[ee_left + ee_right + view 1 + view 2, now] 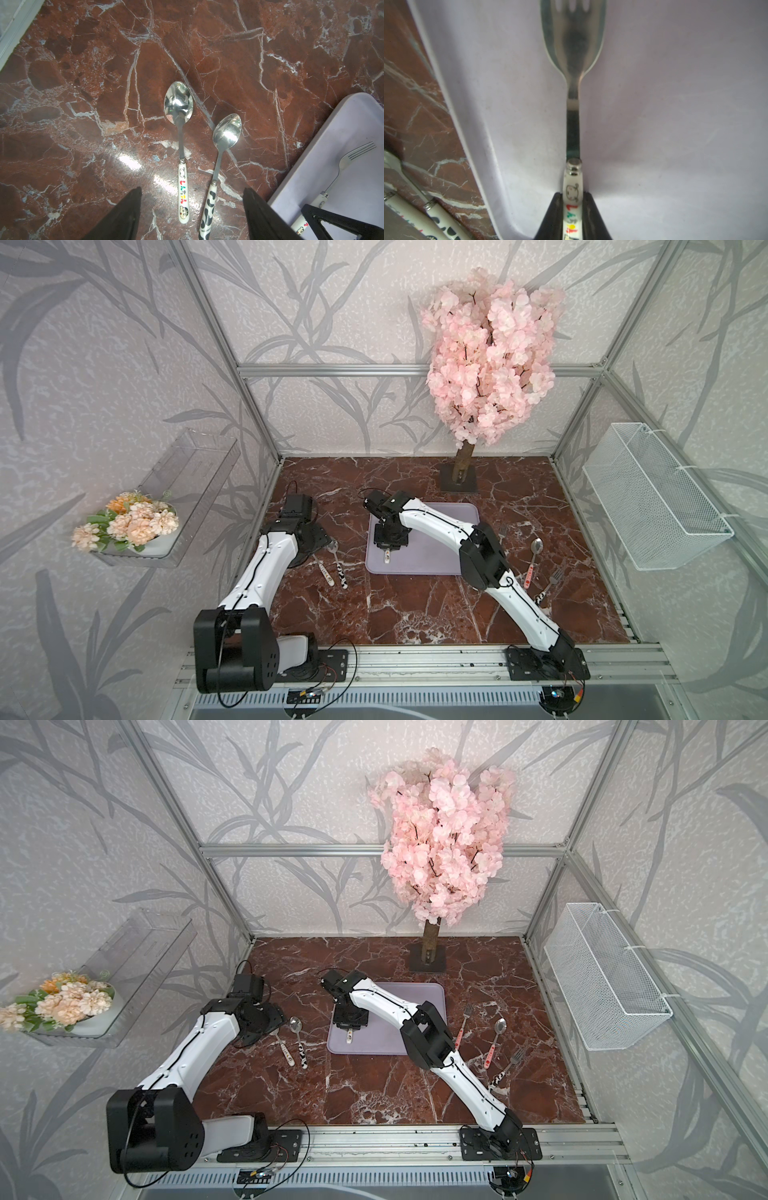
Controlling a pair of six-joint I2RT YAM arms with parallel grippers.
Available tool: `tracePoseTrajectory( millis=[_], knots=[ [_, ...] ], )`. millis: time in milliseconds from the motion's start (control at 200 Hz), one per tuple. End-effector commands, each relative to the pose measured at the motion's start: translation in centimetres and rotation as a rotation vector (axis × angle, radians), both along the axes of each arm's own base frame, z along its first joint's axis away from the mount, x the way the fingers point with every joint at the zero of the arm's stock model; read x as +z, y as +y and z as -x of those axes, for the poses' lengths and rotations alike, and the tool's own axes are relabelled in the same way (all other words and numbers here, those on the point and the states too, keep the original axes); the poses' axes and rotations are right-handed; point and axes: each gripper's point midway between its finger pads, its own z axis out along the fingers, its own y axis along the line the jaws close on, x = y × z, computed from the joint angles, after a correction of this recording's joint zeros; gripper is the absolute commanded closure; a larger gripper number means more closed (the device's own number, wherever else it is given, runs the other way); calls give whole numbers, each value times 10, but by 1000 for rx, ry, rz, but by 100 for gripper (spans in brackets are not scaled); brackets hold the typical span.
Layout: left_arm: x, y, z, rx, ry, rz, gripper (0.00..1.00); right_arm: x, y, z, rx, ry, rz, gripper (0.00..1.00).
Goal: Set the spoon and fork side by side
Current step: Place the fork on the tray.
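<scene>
A fork (573,62) with a white cartoon-print handle lies on the lilac tray (675,124). My right gripper (573,199) is shut on that handle, one finger pressed against each side. In both top views the handle end (387,556) sticks out below the right gripper (387,549). Left of the tray, two spoons lie side by side on the marble: one with a matching cartoon handle (179,104), one with a cow-print handle (227,131). My left gripper (192,188) hangs open above their handles, touching neither.
Right of the tray lie a red-handled fork (463,1027), a red-handled spoon (496,1036) and a cow-print fork (509,1067). The pink blossom tree's base (459,481) stands behind the tray. A white wire basket (652,497) hangs on the right wall.
</scene>
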Motion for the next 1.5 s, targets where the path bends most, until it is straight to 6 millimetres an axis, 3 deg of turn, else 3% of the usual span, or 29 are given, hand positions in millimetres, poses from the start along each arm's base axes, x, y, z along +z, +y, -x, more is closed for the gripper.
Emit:
tracePoseTrajectory(
  millis=[0, 215, 480, 770, 1020, 1220, 1240, 1335, 1425, 1495],
  knots=[
    [-3, -1, 5, -14, 13, 9, 21, -7, 1, 6, 14, 24, 12, 78],
    [-5, -2, 9, -15, 13, 13, 20, -9, 2, 8, 32, 26, 8, 74],
    [0, -3, 9, -1, -5, 21, 20, 3, -2, 3, 55, -26, 18, 71],
    [1, -3, 11, 15, -3, 25, 20, -3, -3, 9, 66, -11, -1, 69],
    [1, -1, 14, 28, -2, 19, 19, 9, -4, 7, 93, -49, 8, 68],
    [-6, 8, 27, 105, 47, -12, 18, 57, 10, 2, 181, -148, -92, 61],
    [-9, 9, 30, 116, 60, -13, 18, 63, 21, 14, 214, -157, -110, 60],
    [-20, 8, 41, 159, 114, 0, 19, 96, 29, 16, 239, -217, -183, 59],
    [-32, 5, 53, 215, 153, 29, 21, 133, 24, 17, 249, -305, -229, 58],
    [-42, 0, 60, 251, 157, 72, 24, 152, 7, 14, 236, -380, -210, 58]
  ],
)
